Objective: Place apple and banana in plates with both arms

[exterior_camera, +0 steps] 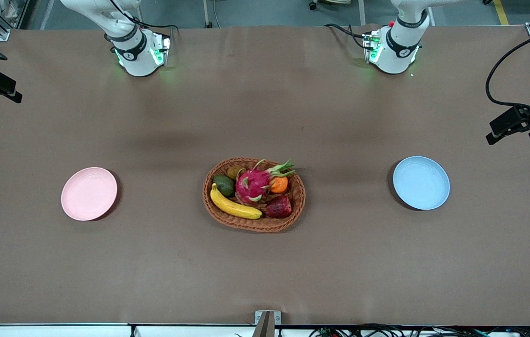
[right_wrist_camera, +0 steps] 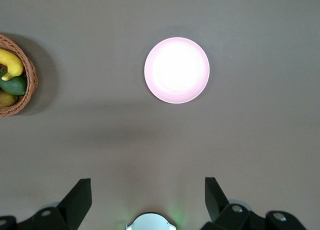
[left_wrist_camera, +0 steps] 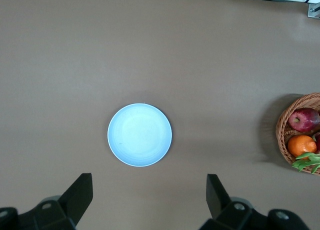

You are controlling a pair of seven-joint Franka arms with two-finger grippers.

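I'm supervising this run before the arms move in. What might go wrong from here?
The banana and apple lie packed in one basket against the dragon fruit, so a grasp may nudge neighbours. Both arms reaching there might clash. The open left gripper and right gripper hang high over the plates, so each descent is long.

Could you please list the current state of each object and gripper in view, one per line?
banana: lying in the basket, not yet moved.
apple: in the basket, beside the banana's tip.
pink plate: empty, toward the right arm's end.
blue plate: empty, toward the left arm's end.
basket: holds all the fruit.
left gripper: open, over the table by the blue plate.
right gripper: open, holding nothing.
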